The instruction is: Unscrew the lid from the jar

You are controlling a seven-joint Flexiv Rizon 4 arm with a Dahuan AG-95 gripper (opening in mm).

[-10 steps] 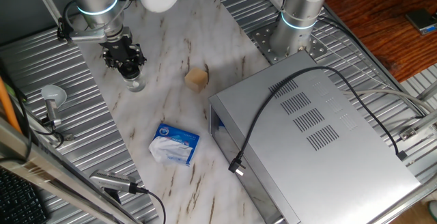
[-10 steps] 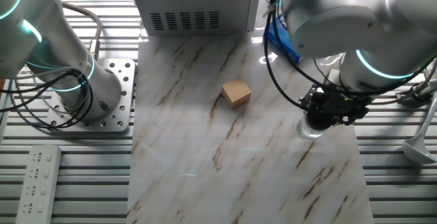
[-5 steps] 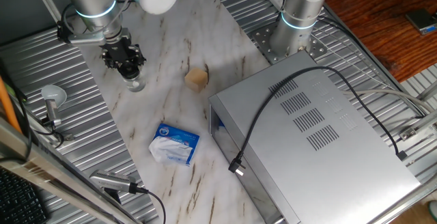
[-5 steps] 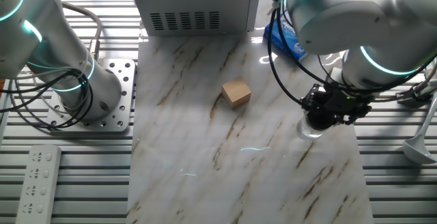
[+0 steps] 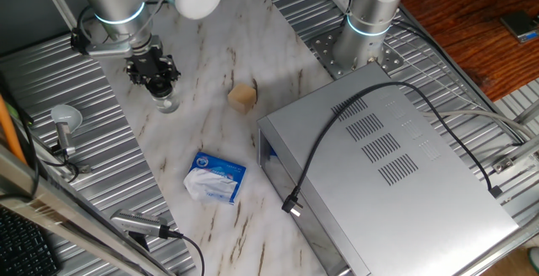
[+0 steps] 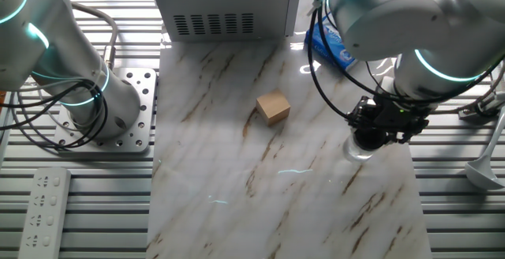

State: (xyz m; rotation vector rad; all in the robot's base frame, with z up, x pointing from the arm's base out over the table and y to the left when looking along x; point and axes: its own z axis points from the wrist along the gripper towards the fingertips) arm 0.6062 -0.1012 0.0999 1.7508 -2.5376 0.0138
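Observation:
The small clear glass jar (image 5: 167,102) stands upright on the marble board at the left. In the other fixed view the jar (image 6: 358,150) sits at the board's right edge. My gripper (image 5: 157,82) comes straight down onto its top, and its black fingers (image 6: 371,136) are closed around the jar's mouth. The black lid is almost wholly hidden between them and blends with the dark fingers. Only the glass body shows below the gripper.
A tan cube (image 5: 242,98) lies right of the jar. A blue-and-white packet (image 5: 216,177) rests nearer the front. A big grey metal box (image 5: 387,167) with a black cable fills the right side. A ladle (image 5: 63,120) lies on the ribbed metal at the left. A second arm's base (image 6: 95,109) stands nearby.
The gripper stays on the jar's top. The arm above it has turned slightly, uncovering more of the blue packet in the other fixed view. The jar has not moved.

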